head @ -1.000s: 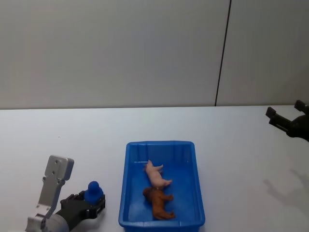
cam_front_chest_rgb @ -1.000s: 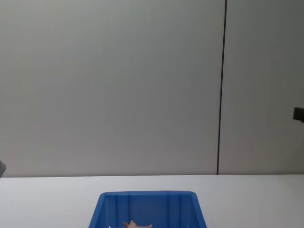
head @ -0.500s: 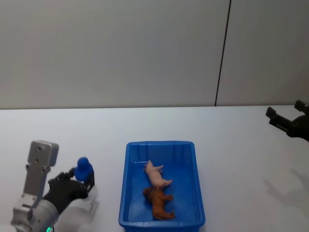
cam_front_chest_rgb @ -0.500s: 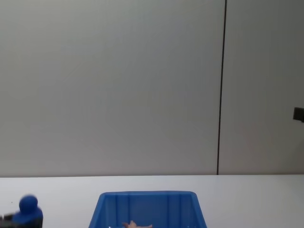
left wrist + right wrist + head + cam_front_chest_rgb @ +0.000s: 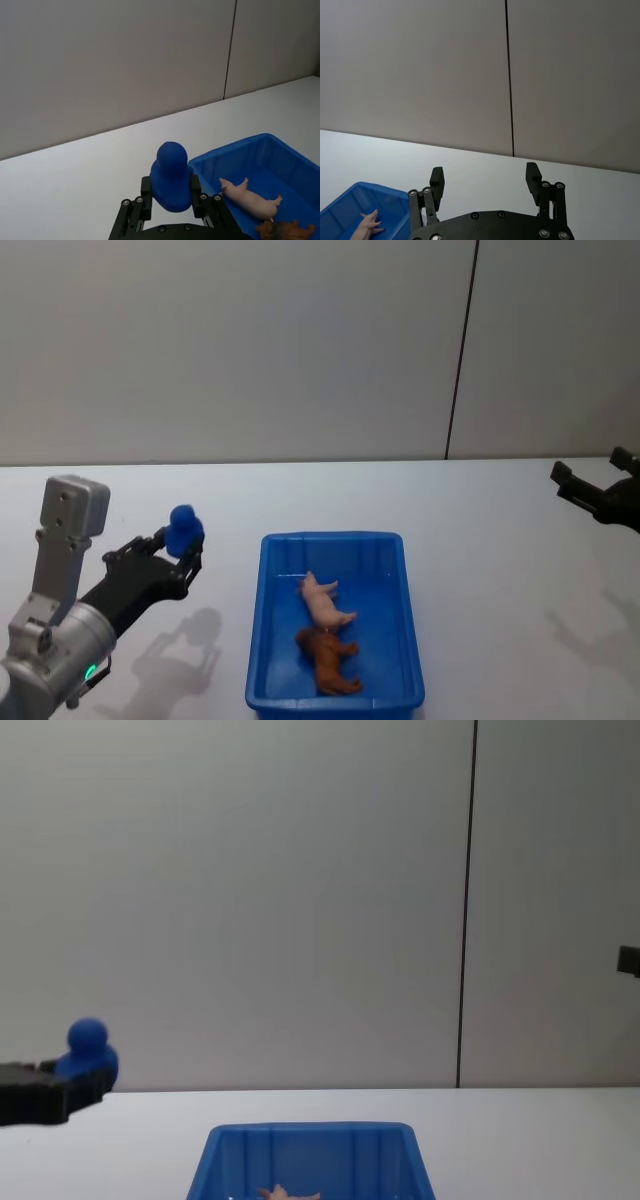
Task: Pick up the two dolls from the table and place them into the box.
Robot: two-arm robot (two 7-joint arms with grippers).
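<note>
The blue box (image 5: 332,537) stands on the white table (image 5: 500,530). Two dolls lie inside it: a pink pig-like doll (image 5: 325,605) and an orange-brown furry doll (image 5: 330,662). My left gripper (image 5: 180,545) hangs above the table to the left of the box, shut on a blue rounded toy figure (image 5: 183,530). In the left wrist view the blue toy (image 5: 171,177) sits between the fingers, with the box (image 5: 230,147) and pink doll (image 5: 250,200) beyond. The chest view has the toy (image 5: 88,1050) raised well above the box rim (image 5: 310,1132). My right gripper (image 5: 590,468) hovers open at the far right, holding nothing.
A plain grey wall with a dark vertical seam (image 5: 460,360) stands behind the table. Bare tabletop stretches on both sides of the box. The left arm's shadow (image 5: 185,650) falls on the table beside the box.
The left gripper has risen from near the table's front left, carrying the blue toy almost straight up. The right gripper and the dolls in the box have not moved.
</note>
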